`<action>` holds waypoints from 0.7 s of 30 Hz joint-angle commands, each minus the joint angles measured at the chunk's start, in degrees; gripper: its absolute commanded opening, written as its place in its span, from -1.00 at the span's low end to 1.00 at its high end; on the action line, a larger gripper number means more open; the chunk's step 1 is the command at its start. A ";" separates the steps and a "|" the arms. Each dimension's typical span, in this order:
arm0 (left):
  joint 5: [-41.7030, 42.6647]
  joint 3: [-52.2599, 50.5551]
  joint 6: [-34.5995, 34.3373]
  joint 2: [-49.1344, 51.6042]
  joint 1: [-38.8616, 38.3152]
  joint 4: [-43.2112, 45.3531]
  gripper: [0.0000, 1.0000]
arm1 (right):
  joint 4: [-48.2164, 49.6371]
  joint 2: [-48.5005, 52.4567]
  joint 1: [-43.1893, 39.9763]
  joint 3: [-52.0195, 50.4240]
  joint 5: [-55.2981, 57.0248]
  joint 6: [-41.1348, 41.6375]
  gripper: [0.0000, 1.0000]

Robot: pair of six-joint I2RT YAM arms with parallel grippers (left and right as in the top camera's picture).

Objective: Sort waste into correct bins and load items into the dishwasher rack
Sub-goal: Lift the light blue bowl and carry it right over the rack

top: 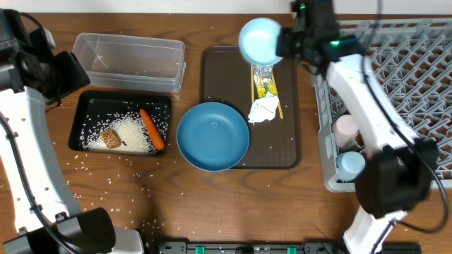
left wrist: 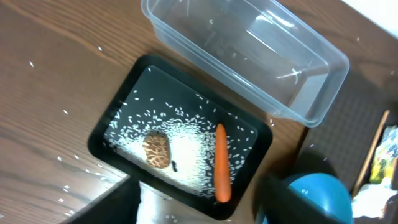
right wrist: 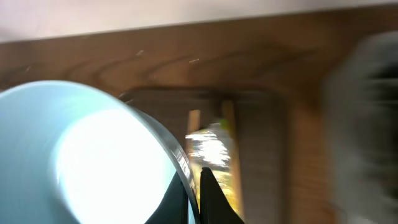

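My right gripper [top: 284, 44] is shut on the rim of the small light-blue bowl [top: 260, 41] and holds it above the brown serving tray; in the right wrist view the bowl [right wrist: 81, 155] fills the left, pinched between the fingers [right wrist: 194, 186]. The large blue bowl [top: 212, 136] sits at the tray's left edge. Chopsticks [top: 278, 95], the yellow-green wrapper [top: 265, 86] and the white tissue [top: 263, 111] lie on the tray. The black tray [top: 93, 106] holds rice [top: 131, 130], the carrot [top: 152, 129] and the brown lump [top: 109, 138]. The clear tub [top: 128, 62] is behind it. My left gripper [left wrist: 199, 208] is open above the black tray's back left corner.
The grey rack [top: 395, 92] stands at the right, with a pink cup [top: 346, 127] and a light-blue cup [top: 350, 164] in its left side. The brown serving tray [top: 289, 148] lies in the middle. Loose rice grains [top: 106, 180] are scattered on the wooden table.
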 commanded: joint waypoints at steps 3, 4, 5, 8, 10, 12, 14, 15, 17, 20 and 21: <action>0.55 -0.79 -0.13 0.76 0.13 -0.39 0.35 | -5.51 -4.44 -3.78 0.52 19.21 -2.73 -0.98; 0.55 -0.79 -0.13 0.76 0.13 -0.37 0.36 | -6.45 -5.14 -4.66 0.52 21.99 -2.82 -0.98; 0.55 -0.79 -0.13 0.76 0.13 -0.35 0.36 | -7.06 -5.64 -5.40 0.52 24.20 -3.58 -0.98; 0.52 -0.79 -1.16 0.76 0.13 -0.35 0.41 | -8.28 -6.32 -7.10 0.52 35.85 -5.86 -0.99; 0.55 -0.79 -2.16 0.81 0.13 -0.33 0.44 | -8.26 -6.19 -7.65 0.52 44.33 -7.15 -0.97; 0.55 -0.79 -2.29 0.85 0.13 -0.35 0.45 | -7.04 -5.51 -8.02 0.52 50.95 -10.14 -0.97; 0.55 -0.79 -2.29 0.87 0.13 -0.33 0.45 | -4.96 -4.66 -8.39 0.52 54.07 -13.99 -0.97; 0.55 -0.79 -2.29 0.87 0.13 -0.33 0.45 | -3.06 -3.96 -8.74 0.52 55.32 -16.76 -0.97; 0.55 -0.79 -2.29 0.87 0.13 -0.33 0.45 | -0.44 -3.02 -9.46 0.52 56.50 -21.42 -0.97; 0.55 -0.79 -2.29 0.87 0.13 -0.35 0.45 | 2.27 -1.68 -11.30 0.52 59.95 -25.79 -0.98; 0.55 -0.79 -2.29 0.87 0.13 -0.35 0.45 | 2.80 -1.16 -12.09 0.52 61.09 -26.51 -0.98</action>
